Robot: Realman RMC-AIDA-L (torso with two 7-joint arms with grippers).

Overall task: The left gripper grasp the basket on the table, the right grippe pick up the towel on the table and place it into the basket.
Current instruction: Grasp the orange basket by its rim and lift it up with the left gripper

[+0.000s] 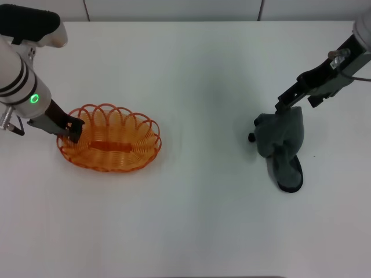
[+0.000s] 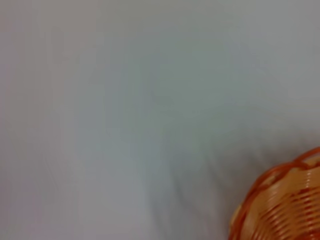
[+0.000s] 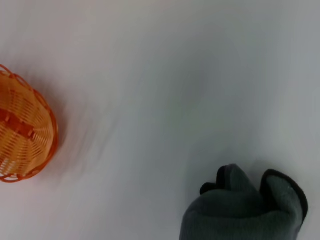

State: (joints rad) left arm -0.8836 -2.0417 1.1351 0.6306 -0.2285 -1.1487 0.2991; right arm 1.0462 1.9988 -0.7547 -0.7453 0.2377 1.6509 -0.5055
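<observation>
basket (image 1: pixel 110 139) left on table (image 1: pixel 197 220), towel (image 1: pixel 282 143) well apart, right

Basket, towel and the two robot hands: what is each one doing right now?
basket: upright on the table, empty, held at its left rim.
towel: bunched, resting on the table.
left gripper: shut on the basket's rim.
right gripper: open above the towel's top, far from the basket.
</observation>
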